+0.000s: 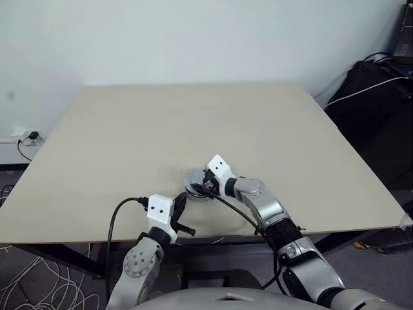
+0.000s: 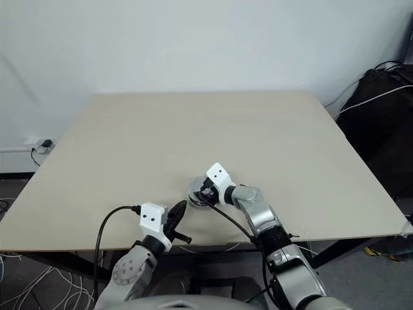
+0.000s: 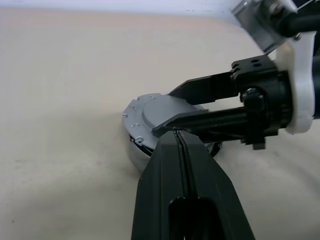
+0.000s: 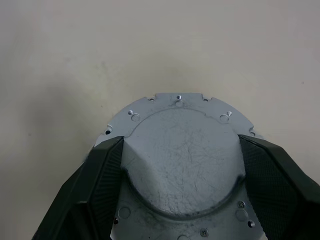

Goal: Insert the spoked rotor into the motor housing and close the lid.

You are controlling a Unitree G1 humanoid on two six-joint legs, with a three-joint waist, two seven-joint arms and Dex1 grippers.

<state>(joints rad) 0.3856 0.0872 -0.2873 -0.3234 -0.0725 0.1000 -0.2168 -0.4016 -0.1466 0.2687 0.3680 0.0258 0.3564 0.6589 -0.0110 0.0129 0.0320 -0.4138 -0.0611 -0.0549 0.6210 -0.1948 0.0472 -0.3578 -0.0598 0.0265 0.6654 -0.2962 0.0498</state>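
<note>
Grey metal lies between my right gripper's (image 4: 182,165) two black fingers (image 4: 87,192): it is the lid (image 4: 182,150), a flat round disc with a raised central part and small screw holes around its edge. My fingers stand apart, one on each side of the raised part, their ribbed inner faces right at its edge; whether they press on it I cannot tell. In the left wrist view the lid sits on top of a round silvery body, the motor housing (image 3: 137,155), which rests on the beige counter (image 1: 129,129). The housing's inside is hidden under the lid, so I cannot see the spoked rotor or the windings.

My right gripper points forward, down and toward my left, reaching over the lid from the right side. My left gripper (image 3: 179,145) is pressed together, its two fingers meeting in a thin seam, and it holds nothing. Its tips lie just beside the housing's near side, under my right gripper's fingers, pointing toward the lid; whether they touch the housing I cannot tell. In the head views the left gripper hangs near the counter's near edge, with the lid and housing just ahead of it and to its right.
</note>
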